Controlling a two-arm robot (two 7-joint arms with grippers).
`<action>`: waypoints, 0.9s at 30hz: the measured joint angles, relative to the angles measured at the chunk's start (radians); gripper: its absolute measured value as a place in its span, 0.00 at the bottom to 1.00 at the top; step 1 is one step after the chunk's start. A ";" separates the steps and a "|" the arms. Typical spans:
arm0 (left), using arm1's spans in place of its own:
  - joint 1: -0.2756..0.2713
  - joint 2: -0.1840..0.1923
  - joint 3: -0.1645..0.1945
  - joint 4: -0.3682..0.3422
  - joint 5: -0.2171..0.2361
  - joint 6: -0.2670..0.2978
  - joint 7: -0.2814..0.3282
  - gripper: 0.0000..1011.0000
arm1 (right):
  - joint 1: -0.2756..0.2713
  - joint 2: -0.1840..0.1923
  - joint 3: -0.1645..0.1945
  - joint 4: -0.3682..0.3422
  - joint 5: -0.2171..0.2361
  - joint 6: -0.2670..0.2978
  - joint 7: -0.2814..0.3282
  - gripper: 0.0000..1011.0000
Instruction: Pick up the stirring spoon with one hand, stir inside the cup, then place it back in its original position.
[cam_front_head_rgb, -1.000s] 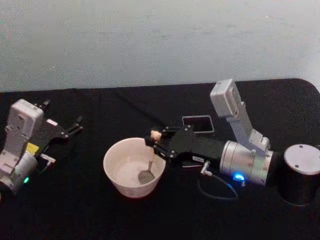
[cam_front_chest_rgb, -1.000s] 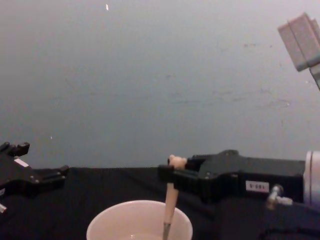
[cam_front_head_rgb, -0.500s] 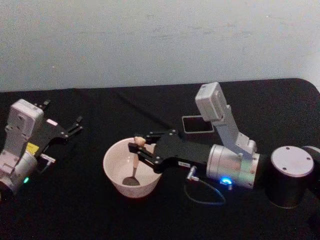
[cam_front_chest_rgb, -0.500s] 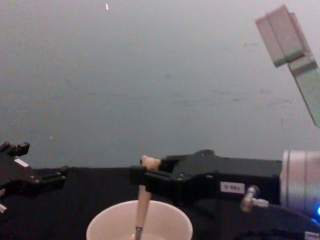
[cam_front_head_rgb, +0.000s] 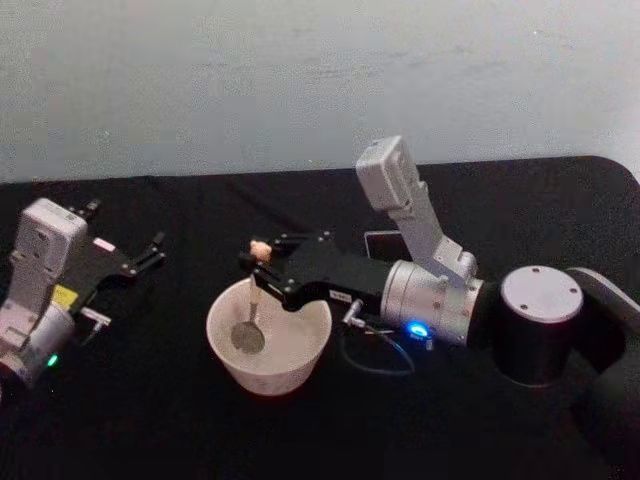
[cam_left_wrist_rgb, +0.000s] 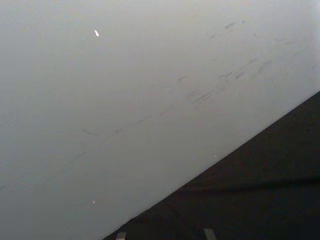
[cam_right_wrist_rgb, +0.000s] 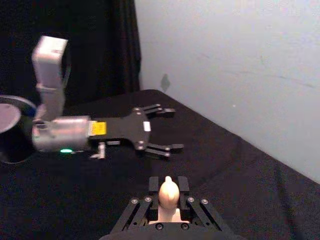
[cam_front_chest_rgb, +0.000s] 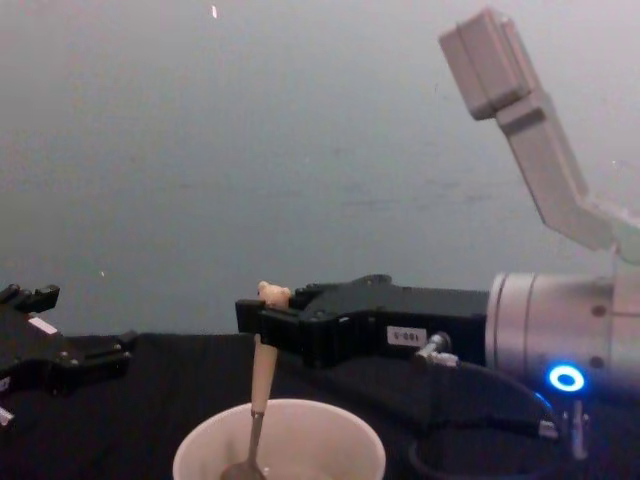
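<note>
The slim stirring spoon with a shiny metal bowl, thin dark neck and beige bear-topped handle stands nearly upright in the wide cream-white round cup, its bowl low inside, left of centre. The right gripper reaches in level from the right above the rim, jaws pinching the handle just under the bear head. The cup sits on the black cloth-covered table. Behind the right arm, part of the small dark grey square holder shows. The left gripper lies parked well to the left, jaws spread and empty.

As I judge it, too wide a sweep would press the spoon against the cup's wall and slide or tip the cup. Held so high, the spoon could pivot in the pinch. At the return, its bowl could catch the narrow holder's thin rim and topple it.
</note>
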 joint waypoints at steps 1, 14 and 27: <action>0.000 0.000 0.000 0.000 0.000 0.000 0.000 0.99 | 0.000 0.000 0.000 0.000 0.000 0.000 0.000 0.22; 0.000 0.000 0.000 0.000 0.000 0.000 0.000 0.99 | 0.025 -0.007 0.028 0.054 -0.018 -0.001 -0.010 0.22; 0.000 0.000 0.000 0.000 0.000 0.000 0.000 0.99 | -0.044 0.076 0.056 -0.063 0.016 -0.004 0.031 0.22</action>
